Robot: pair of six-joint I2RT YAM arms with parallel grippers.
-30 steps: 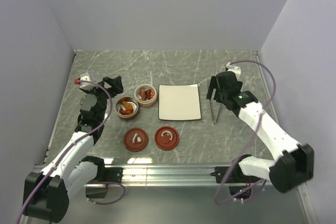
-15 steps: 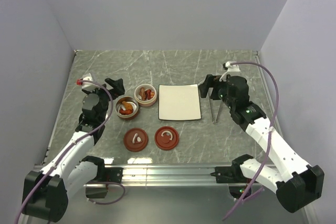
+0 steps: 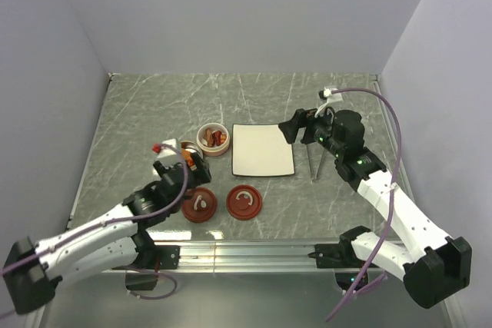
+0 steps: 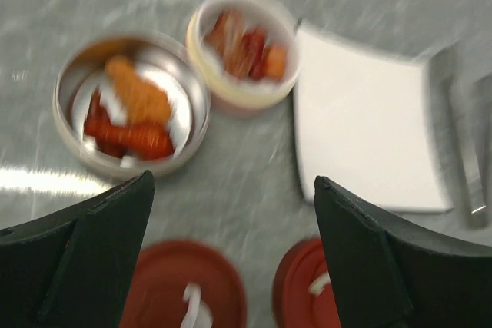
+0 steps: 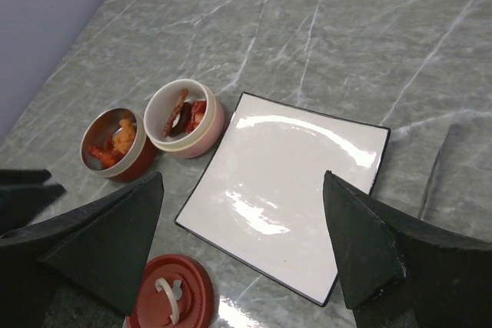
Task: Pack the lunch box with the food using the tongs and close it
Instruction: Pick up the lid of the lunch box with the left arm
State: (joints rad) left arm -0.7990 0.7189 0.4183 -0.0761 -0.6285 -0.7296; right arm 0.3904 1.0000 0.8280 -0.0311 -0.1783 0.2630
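Toward the left half of the tabletop (image 3: 146,105), between its middle and its near edge, the left gripper (image 4: 231,186) is held above a round steel container (image 4: 115,168). Its two black fingers (image 4: 92,259) are spread wide apart, and nothing is grasped or touched by them. Although the left wrist view is blurred, orange and dark red pieces of the food (image 4: 137,109) can be seen inside this container. Just beside it, on the side of the far edge, a cream-pink container (image 5: 207,137) is placed, and more red-brown pieces are lying in it. Two red-brown lids (image 3: 199,204) with white handles are laid flat closer to the near edge, the second one (image 3: 244,202) to the right of the first. They are apart from the containers, so both containers are uncovered.

At the middle of the tabletop a white square plate (image 3: 263,151) with a dark rim is set. The tongs (image 3: 313,160) are lying on the tabletop just beside the right side of the plate, with their length running between the near and far edges. They are not touched by either gripper. The right gripper (image 3: 296,130) is held over the far right corner of the plate. Its fingers (image 5: 100,243) are parted widely, and nothing is held between them.
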